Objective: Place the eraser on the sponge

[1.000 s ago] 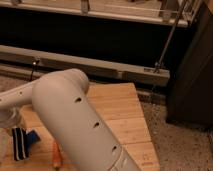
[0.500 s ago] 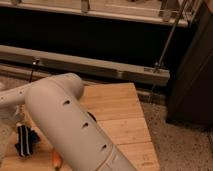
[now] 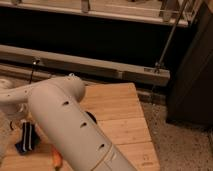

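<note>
My gripper [image 3: 29, 135], black with white stripes, hangs over the left edge of the wooden table [image 3: 120, 107]. The blue sponge [image 3: 22, 146] shows just below and beside it. My gripper [image 3: 23, 121] is in plain view, left of my white arm [image 3: 70, 125]. It is open and does not hold the eraser.
An orange carrot [image 3: 56, 160] lies on the table near the front, beside the arm. A dark bowl [image 3: 92, 118] peeks out from behind the arm at mid-table. A metal rail [image 3: 100, 67] and a dark cabinet [image 3: 192, 75] stand beyond the table.
The arm has swung lower and further left across the view. My gripper has shifted slightly right and up, staying over the sponge.
</note>
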You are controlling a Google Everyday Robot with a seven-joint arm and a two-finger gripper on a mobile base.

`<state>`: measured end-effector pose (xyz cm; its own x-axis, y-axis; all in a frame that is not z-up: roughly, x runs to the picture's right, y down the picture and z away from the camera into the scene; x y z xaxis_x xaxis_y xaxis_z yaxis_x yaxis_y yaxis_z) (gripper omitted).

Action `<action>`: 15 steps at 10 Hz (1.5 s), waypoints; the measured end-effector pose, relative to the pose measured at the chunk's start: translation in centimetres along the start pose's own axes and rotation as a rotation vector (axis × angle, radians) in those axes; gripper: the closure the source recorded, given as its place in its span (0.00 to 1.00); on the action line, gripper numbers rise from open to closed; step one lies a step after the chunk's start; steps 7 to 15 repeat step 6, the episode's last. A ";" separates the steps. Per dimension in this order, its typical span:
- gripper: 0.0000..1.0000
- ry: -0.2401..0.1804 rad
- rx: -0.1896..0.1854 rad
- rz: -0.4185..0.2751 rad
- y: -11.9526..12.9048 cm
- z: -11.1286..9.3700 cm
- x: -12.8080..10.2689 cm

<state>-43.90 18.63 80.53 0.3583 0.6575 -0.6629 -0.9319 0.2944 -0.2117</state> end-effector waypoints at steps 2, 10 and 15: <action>0.20 0.005 -0.024 -0.010 0.3 -0.1 0.0; 0.20 -0.057 -0.067 -0.006 0.0 -1.8 0.5; 0.20 -0.057 -0.067 -0.006 0.0 -1.8 0.5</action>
